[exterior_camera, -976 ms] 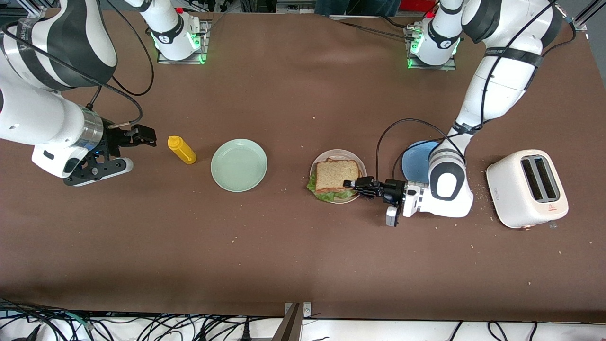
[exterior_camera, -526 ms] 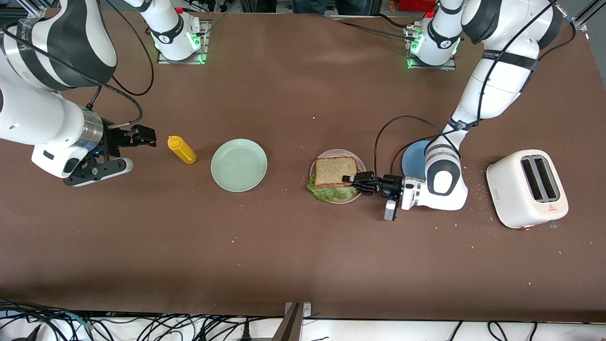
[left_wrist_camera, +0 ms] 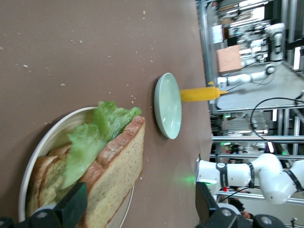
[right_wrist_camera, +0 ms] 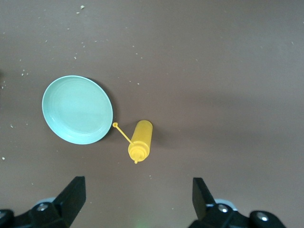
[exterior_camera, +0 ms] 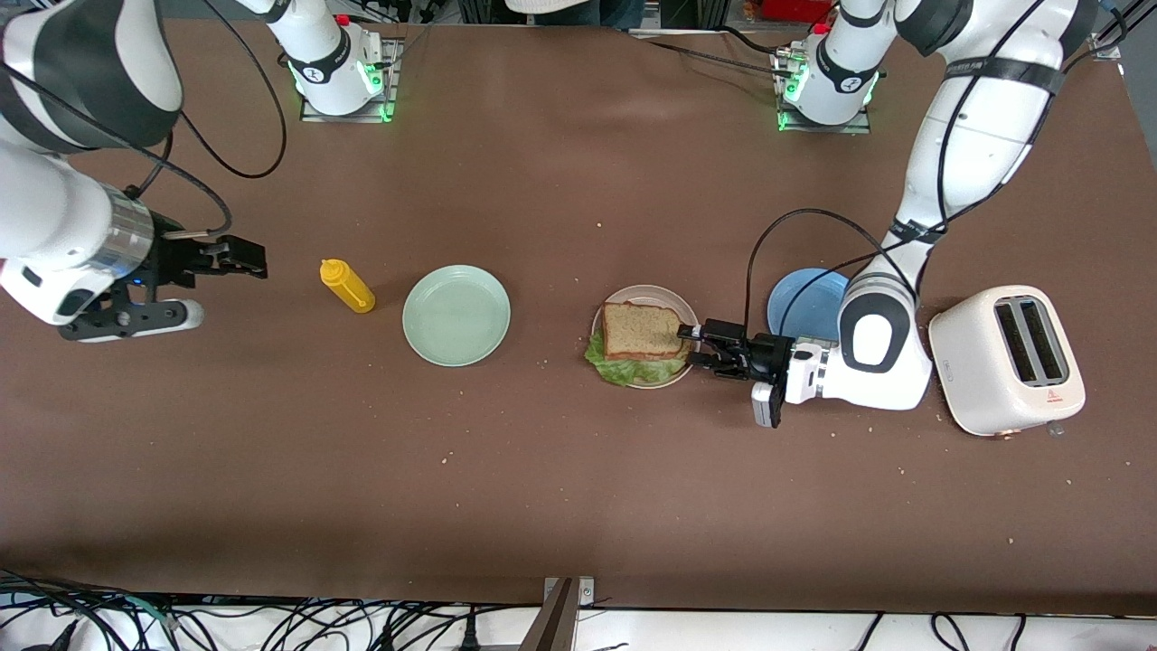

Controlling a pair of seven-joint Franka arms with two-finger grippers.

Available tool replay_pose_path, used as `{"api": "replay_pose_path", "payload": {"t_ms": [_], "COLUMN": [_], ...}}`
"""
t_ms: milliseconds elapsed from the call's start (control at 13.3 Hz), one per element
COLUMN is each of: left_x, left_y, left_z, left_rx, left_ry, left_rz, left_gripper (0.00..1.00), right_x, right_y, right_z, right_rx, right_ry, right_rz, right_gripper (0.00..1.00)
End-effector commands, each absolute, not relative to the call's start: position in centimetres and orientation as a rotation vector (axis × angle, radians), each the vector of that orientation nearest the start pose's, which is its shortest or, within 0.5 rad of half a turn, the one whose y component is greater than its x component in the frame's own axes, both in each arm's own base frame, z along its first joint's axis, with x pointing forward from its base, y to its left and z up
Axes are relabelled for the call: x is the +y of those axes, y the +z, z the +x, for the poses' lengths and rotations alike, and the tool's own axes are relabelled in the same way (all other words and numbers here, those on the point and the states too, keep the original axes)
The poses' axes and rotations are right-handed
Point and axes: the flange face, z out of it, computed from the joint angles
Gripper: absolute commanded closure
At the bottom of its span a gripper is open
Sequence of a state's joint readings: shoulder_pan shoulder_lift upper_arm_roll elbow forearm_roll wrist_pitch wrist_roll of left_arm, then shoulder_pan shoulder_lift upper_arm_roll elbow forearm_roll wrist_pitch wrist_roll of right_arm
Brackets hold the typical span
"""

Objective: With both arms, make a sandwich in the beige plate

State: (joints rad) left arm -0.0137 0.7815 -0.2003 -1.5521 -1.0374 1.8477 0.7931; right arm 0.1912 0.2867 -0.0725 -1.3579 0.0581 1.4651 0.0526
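Bread and lettuce make the sandwich on the beige plate, hiding most of it. Left end effector sits beside it, open, holding nothing. Right end effector waits open above the table, empty.

Speckled brown bread over ruffled green lettuce on a pale beige plate; near the black left gripper a blue plate, farther off a mint-green plate and yellow bottle.

We see a brown table strewn with crumbs, black cables tangled along its near edge.
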Motion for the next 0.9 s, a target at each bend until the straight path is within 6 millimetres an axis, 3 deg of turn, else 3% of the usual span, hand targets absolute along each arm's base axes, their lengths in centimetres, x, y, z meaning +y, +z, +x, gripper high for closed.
{"api": "replay_pose_path", "payload": {"t_ms": [0, 150, 300, 375, 526, 601, 676, 826], "left_x": [-20.3, -20.3, -19.8, -19.4, -18.4, -18.0, -17.9, -17.4], "left_y": [26.4, 30.5, 34.6, 36.5, 41.3, 43.6, 46.1, 50.0], "left_z": [65.0, 65.7, 65.7, 65.5, 64.8, 64.2, 63.3, 61.5], "left_rx": [-0.405, -0.433, -0.413, -0.421, -0.479, -0.489, -0.473, -0.447], "left_ry": [-0.202, -0.214, -0.208, -0.196, -0.154, -0.15, -0.148, -0.151], "left_rz": [2.137, 2.274, 2.388, 2.446, 2.573, 2.64, 2.716, 2.817], "left_gripper": [0.0, 0.0, 0.0, 0.0, 0.0, 0.0, 0.0, 0.0], "right_x": [9.9, 11.2, 11.5, 11.3, 10.7, 10.5, 10.5, 10.5], "right_y": [54.9, 54.0, 55.9, 58.5, 60.8, 61.5, 61.0, 63.1], "right_z": [60.5, 59.9, 59.4, 58.6, 56.9, 56.8, 57.7, 58.3], "right_rx": [-0.003, -0.044, -0.048, -0.041, -0.03, -0.03, -0.043, -0.045], "right_ry": [0.359, 0.452, 0.385, 0.306, 0.3, 0.264, 0.219, 0.041], "right_rz": [-3.136, -3.133, -3.136, -3.123, -3.138, -3.14, -3.137, -3.125], "right_gripper": [0.01, 0.0, 0.0, 0.0, 0.0, 0.0, 0.0, 0.0]}}
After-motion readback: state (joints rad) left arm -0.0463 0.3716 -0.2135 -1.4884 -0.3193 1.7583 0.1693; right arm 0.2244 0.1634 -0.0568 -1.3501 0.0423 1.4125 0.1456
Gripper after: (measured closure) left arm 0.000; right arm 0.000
